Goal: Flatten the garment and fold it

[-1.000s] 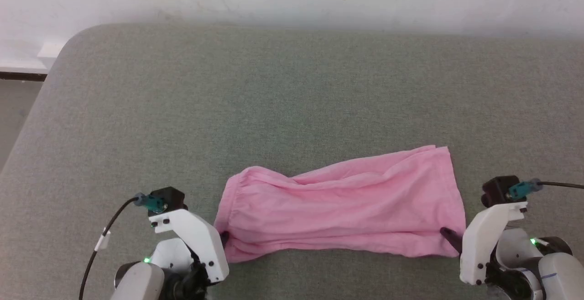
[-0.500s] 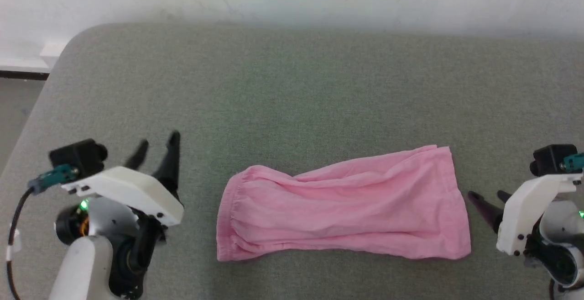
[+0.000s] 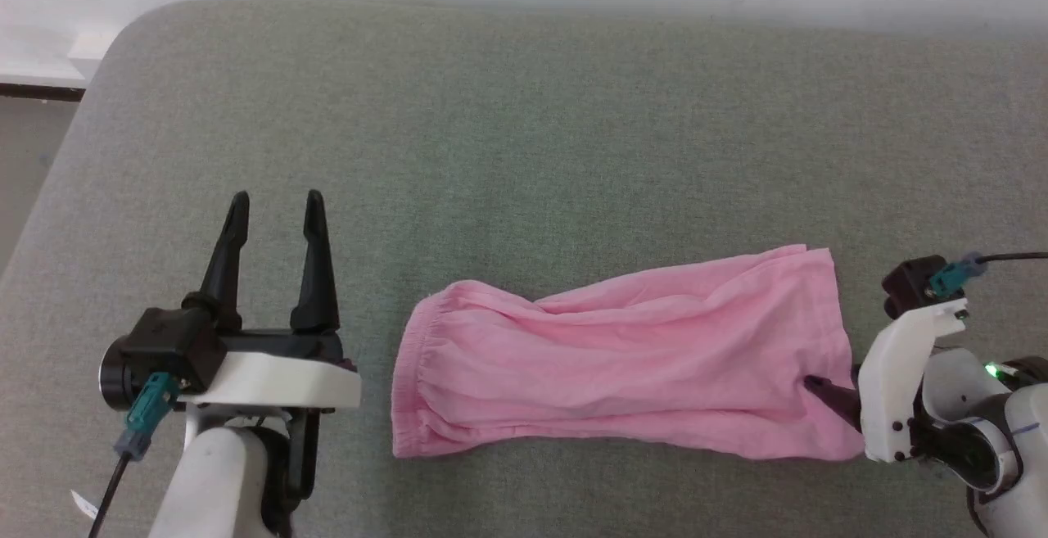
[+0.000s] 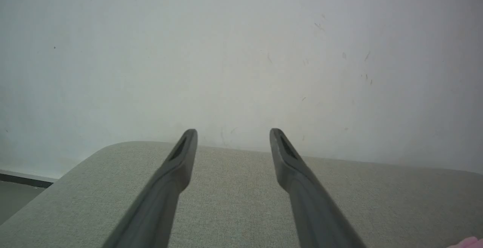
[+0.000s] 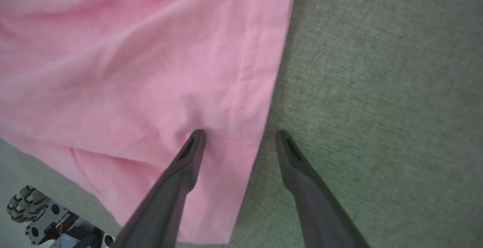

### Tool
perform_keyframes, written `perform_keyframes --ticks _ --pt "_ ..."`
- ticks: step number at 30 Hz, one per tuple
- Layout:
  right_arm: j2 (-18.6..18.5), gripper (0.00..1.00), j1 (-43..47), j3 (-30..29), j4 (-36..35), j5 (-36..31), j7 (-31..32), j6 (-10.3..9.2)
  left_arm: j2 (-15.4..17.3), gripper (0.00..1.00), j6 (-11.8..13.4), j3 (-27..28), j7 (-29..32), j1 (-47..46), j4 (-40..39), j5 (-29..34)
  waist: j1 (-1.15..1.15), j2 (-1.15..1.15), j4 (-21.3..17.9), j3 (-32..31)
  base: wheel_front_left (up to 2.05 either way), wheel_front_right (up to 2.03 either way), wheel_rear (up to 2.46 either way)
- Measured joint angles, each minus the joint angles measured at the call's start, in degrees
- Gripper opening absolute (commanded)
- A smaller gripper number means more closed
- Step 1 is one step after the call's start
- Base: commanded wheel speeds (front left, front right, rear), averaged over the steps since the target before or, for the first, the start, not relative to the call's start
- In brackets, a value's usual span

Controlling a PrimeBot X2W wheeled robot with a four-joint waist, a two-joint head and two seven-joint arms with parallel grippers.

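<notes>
The grey padded surface [image 3: 524,112] lay under the garment [image 3: 622,366], whose long axis ran left to right: ruffled opening [image 3: 409,374] at its left end, hem [image 5: 249,78] at its right. The right gripper [image 5: 239,137] was the nearer of the 2, jaws spread and empty, straddling the hem by the garment's near right corner. The left gripper [image 3: 274,202], equally spread and empty, stood clear of the garment's left end.
</notes>
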Motion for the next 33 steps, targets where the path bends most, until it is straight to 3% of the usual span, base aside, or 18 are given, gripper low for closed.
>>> perform_keyframes --ticks 5,11,12,13,14,22,28,33 --pt "-1.2 1.00 -2.4 5.7 1.1 2.6 -1.0 -0.01 -3.8 1.00 -0.5 2.3 -0.1 0.1 -2.0 2.4 0.00 0.00 0.2 1.0 0.00 0.00 0.00" --pt "-1.6 0.99 -4.9 9.9 3.0 4.7 -2.9 -0.01 -6.0 1.00 -2.0 3.6 -0.1 1.3 -1.9 5.0 -0.01 0.00 0.2 1.5 0.00 0.00 0.00" --pt "-2.0 0.36 -5.3 10.4 3.5 4.8 -2.9 0.00 -6.2 1.00 -2.2 3.7 -0.1 1.3 -1.9 5.4 -0.01 0.00 0.3 1.5 0.00 0.00 0.00" --pt "-2.3 0.09 -5.6 10.8 3.8 5.0 -3.0 0.00 -6.3 1.00 -2.6 4.0 -0.1 1.3 -1.9 5.5 -0.01 0.00 0.3 1.5 0.00 0.00 0.00" --pt "-2.6 0.00 -5.9 11.0 4.2 5.4 -3.1 0.00 -6.5 1.00 -2.6 4.3 -0.1 1.3 -1.9 5.6 0.00 0.00 0.3 1.5 0.00 0.00 0.00" --pt "-5.4 0.00 -7.3 10.2 8.9 6.3 -4.4 0.16 -7.4 1.00 -3.6 5.8 -0.1 1.4 -1.0 7.8 -0.01 0.00 0.0 0.9 0.00 0.00 0.00" --pt "-9.6 0.00 -7.4 3.9 15.5 4.9 -5.0 0.16 -7.6 1.00 -4.2 6.7 -0.1 1.8 0.5 8.4 -0.01 0.00 -0.6 0.3 0.00 0.00 0.00" --pt "-10.7 0.00 -7.8 -1.5 20.9 1.1 -5.6 0.14 -7.8 1.00 -4.2 6.9 -0.1 2.4 0.8 8.4 -0.01 0.00 -1.2 0.2 0.00 0.00 0.00"
